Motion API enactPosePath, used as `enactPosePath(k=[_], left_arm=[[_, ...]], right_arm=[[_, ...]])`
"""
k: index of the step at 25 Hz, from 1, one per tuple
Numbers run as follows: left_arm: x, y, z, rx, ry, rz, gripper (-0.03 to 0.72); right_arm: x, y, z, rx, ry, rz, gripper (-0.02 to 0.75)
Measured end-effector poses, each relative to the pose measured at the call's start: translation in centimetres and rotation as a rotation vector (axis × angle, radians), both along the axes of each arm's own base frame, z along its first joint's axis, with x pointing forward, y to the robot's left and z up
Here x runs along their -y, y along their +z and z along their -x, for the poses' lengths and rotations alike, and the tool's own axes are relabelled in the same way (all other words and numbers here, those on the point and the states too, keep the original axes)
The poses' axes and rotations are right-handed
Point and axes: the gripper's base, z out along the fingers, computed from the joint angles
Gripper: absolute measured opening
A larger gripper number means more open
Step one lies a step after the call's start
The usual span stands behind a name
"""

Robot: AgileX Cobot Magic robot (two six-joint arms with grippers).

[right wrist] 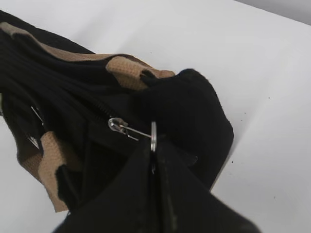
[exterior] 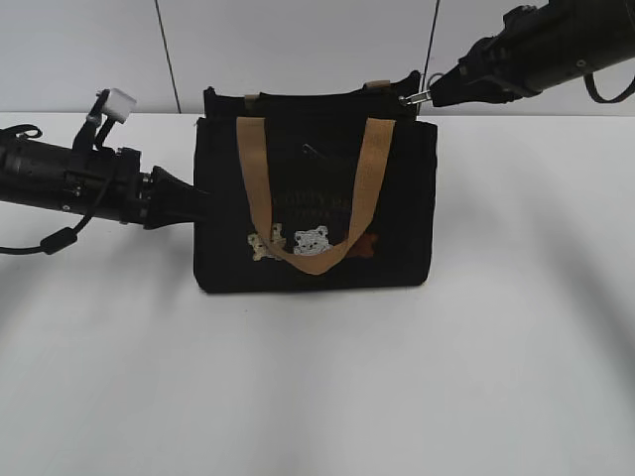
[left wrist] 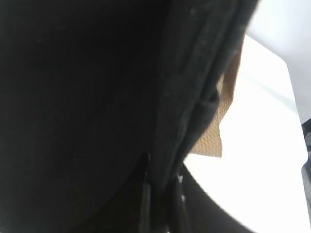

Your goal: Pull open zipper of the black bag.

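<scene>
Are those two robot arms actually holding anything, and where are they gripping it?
Yes. The right fingers pinch the zipper's round ring at the black bag's top corner. The left fingers clamp a fold of the bag's side fabric.

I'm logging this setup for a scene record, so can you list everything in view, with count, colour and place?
black bag: one, black with white bear print, upright mid-table.
handle straps: two, tan; one hangs down the front, one at the back top edge.
zipper: one, dark line along the bag's top, with a silver pull and round ring at the bag's right end.
table: one, white, under everything.
left gripper: one, black, clamped on the bag's left side fabric.
right gripper: one, black, closed on the zipper's ring at the upper right corner.
</scene>
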Motion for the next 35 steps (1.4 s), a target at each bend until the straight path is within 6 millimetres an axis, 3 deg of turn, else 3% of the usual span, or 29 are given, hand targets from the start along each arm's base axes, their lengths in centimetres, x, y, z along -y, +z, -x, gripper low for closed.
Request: enactPosePath(k=[3,7,10,18,27,31,35], left_arm=[[0.0,-0.1,0.0,-0.061,0.025,0.001,0.128],[-0.2,0.0,0.0,-0.153,0.075,-0.021,0.41],[-0.4,1.2,0.2,-0.153,0.091,-0.065,0.484],[-1.4,7.9,2.6,-0.084,0.128,-0.221,0.505],[-3.1,12.3,10.6,-0.076,0.298,-0.335,0.503],[-4.0,13.8,14.0,-0.099,0.389,-0.392,0.503],[-4.5,15.8,17.4,-0.071,0.469,-0.384,0.503]], right_arm=[[0.0,1.2,0.4,0.028,0.003,-0.003,0.178],[-0.1,3.2,1.6,0.063,0.039,-0.01,0.443],[-0.3,3.8,2.6,0.047,0.104,-0.001,0.531],[-0.5,6.0,5.9,-0.037,0.233,0.021,0.557],[-2.8,7.5,10.0,-0.157,0.289,0.19,0.557],[-2.7,8.0,11.7,-0.197,0.268,0.218,0.557],[-1.9,8.1,14.8,-0.189,0.23,0.209,0.557]])
